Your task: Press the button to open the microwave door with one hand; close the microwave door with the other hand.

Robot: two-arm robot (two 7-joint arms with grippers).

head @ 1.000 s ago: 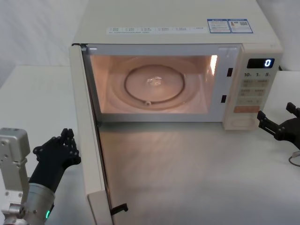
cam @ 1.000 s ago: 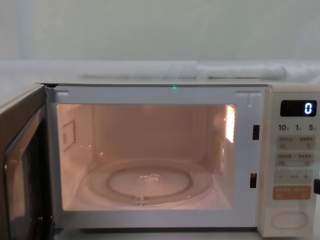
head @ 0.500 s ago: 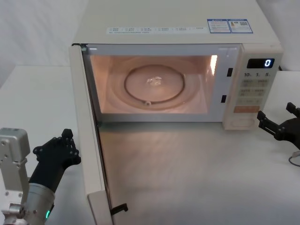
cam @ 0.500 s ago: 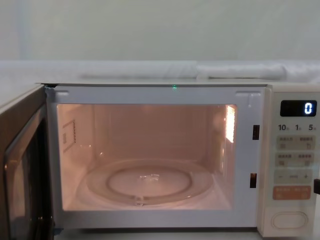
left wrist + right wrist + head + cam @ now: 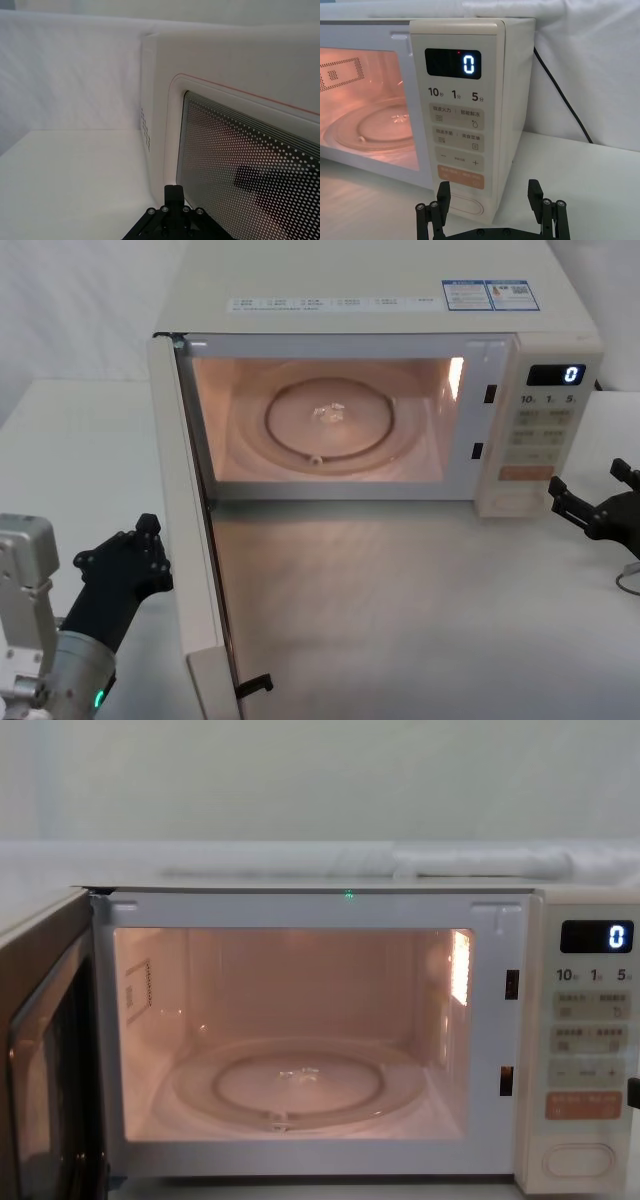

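Standing wide open, the door (image 5: pixel 185 540) has the closed left gripper (image 5: pixel 140 558) just outside; right gripper (image 5: pixel 592 508) spread beside the button (image 5: pixel 465 205).

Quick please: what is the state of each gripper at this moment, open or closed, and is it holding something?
Left gripper: closed; holds nothing, beside the open microwave door.
Right gripper: open, empty, in front of the button.

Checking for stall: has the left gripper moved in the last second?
Yes, slightly: the left gripper has dropped back toward the robot, still beside the open door.
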